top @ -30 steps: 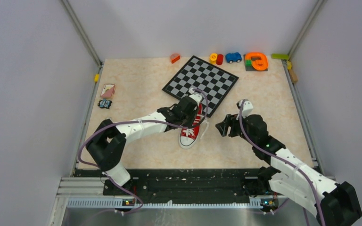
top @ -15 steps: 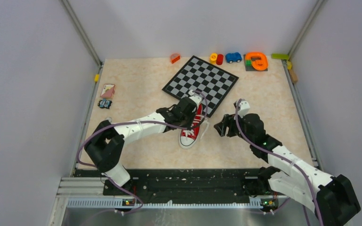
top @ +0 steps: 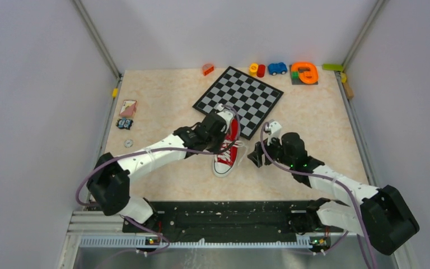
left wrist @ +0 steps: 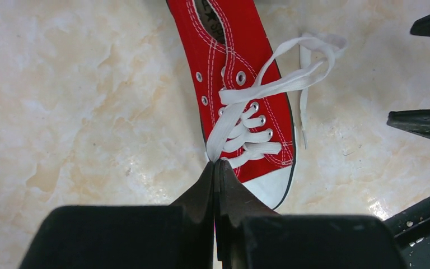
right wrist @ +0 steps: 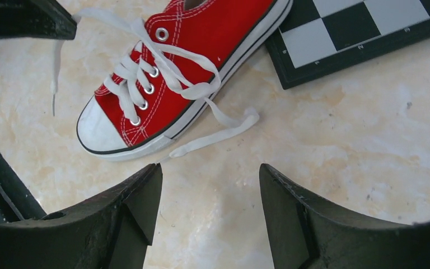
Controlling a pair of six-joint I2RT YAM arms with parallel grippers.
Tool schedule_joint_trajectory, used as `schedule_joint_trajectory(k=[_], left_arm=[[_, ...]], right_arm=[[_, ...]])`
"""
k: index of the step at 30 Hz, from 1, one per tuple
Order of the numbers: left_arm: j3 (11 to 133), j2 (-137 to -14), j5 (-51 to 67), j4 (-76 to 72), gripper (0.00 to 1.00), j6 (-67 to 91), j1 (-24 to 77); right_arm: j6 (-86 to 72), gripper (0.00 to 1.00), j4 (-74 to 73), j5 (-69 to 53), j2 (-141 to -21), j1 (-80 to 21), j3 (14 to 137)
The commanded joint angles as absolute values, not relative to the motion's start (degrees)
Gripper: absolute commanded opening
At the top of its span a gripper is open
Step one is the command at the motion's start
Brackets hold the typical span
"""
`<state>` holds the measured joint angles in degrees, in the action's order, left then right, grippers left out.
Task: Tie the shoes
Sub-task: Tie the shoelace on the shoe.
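We're barely started: sneaker (top: 227,157) lies on the surface (top: 162,106) btw. both arms, heel by the chessboard (top: 241,98), left jaws pressed together pinching one lace (left wrist: 224,120), right jaws spread, empty, nr the other lace (right wrist: 213,137), w/ no knot or bow yet.

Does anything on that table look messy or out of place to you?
Yes: the red sneaker is untied. One white lace end trails loose on the table beside its sole, and the other lace is pinched in the left end effector. Only one shoe is there, no pair.
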<state>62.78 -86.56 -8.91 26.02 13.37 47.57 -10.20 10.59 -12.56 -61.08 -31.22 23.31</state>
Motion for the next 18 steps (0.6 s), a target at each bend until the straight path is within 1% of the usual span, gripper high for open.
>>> schedule_joint_trajectory(k=[1, 6, 10, 13, 14, 15, 17, 18], left_arm=[[64.1, -82.2, -9.8, 27.9, 0.00, 12.4, 46.1], [63.2, -79.6, -8.3, 27.4, 0.00, 12.5, 43.3], [62.9, -77.3, -7.1, 27.4, 0.00, 12.4, 41.2], [62.9, -75.4, -5.7, 27.9, 0.00, 12.4, 39.5], [62.6, -74.6, -5.0, 28.1, 0.00, 12.3, 38.9], [62.5, -73.7, -4.3, 28.2, 0.00, 12.4, 38.1], [61.8, -72.2, -2.7, 28.4, 0.00, 12.5, 36.6], [61.4, -71.6, -2.2, 28.5, 0.00, 12.7, 35.7]], right_arm=[[-2.4, 0.65, 18.4, -18.8, -64.2, -30.7, 25.9], [-0.3, 0.61, 20.2, -17.0, -71.1, -31.0, 29.3], [1.3, 0.55, 23.5, -15.8, -77.2, -31.6, 31.2], [0.8, 0.53, 26.3, -16.4, -80.4, -31.9, 32.4], [0.8, 0.50, 26.6, -16.4, -81.4, -32.1, 33.1], [0.8, 0.44, 26.5, -16.5, -82.3, -32.3, 33.9], [0.9, 0.23, 25.1, -17.5, -83.8, -32.5, 35.9], [1.0, 0.15, 24.1, -18.2, -83.8, -32.5, 36.8]])
